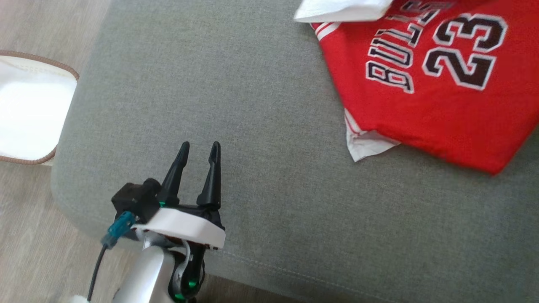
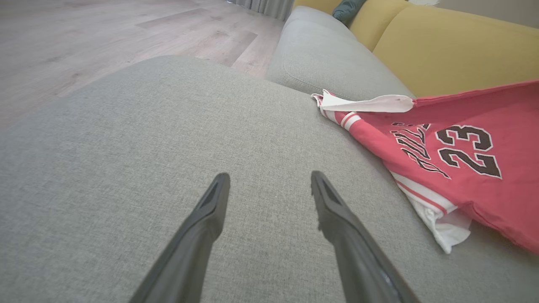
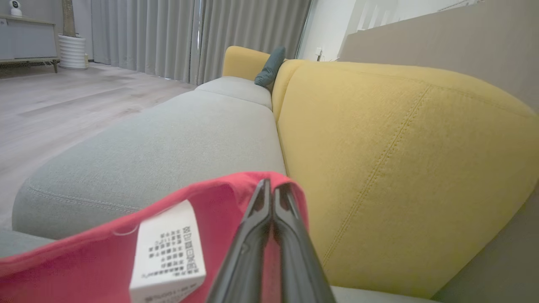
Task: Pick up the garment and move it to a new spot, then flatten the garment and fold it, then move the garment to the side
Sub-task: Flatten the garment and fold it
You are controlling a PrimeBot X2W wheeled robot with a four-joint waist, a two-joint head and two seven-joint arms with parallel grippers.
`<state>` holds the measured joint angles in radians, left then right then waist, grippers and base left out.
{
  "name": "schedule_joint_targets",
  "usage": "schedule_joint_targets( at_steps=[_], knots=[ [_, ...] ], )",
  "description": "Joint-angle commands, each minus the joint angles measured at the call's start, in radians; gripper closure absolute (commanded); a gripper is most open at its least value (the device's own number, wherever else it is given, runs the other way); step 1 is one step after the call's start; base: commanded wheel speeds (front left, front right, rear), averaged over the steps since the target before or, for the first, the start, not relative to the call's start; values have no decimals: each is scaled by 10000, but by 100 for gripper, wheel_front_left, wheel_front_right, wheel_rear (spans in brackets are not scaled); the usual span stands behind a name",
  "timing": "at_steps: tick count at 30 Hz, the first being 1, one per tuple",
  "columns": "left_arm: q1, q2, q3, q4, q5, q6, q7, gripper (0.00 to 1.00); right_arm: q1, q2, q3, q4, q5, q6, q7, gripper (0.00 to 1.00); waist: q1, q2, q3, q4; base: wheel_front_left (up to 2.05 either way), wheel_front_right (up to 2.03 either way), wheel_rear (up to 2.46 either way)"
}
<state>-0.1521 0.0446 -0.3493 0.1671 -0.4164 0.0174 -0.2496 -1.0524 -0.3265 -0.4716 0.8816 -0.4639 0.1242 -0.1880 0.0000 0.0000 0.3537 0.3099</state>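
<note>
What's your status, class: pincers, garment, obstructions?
Left pincer open, empty, above grey fabric sofa cushion. Right pincer shut on red Bulls 23 jersey, edge lifted. No obstruction seen.

Head view looks steeply down on the grey cushion [image 1: 261,105] and red jersey [image 1: 421,113]; left wrist view skims both, low; right wrist view faces along the yellow backrest [image 3: 400,168], close.

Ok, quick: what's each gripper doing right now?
Left gripper: open, empty, over the grey cushion.
Right gripper: shut on an edge of the red jersey.
</note>
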Motion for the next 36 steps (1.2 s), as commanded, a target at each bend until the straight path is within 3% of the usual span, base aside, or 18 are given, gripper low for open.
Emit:
schedule_joint_targets(
  at_steps=[1,10,20,28,36],
  knots=[
    [-307,57,204,-262,28,1,-122,0,-473,-18,-298,-189,-459,65,17,0,0,0,-17,-25,0,0,0],
    [-279,57,310,-278,146,7,-122,0,-548,579,-1060,433,-1359,65,-256,0,0,0,-151,-489,0,0,0],
    [-206,57,701,-472,309,-11,-122,0,-277,1902,514,1650,-48,65,-728,0,0,0,-766,-1886,0,0,0],
    [-22,57,852,-551,316,30,-122,0,2058,2638,2877,493,2480,65,-735,0,0,0,-1331,-2763,0,0,0],
    [108,57,894,-588,272,62,-122,0,5504,2749,4506,-1680,4269,65,-736,0,0,0,-1536,-2875,0,0,0]
  ],
)
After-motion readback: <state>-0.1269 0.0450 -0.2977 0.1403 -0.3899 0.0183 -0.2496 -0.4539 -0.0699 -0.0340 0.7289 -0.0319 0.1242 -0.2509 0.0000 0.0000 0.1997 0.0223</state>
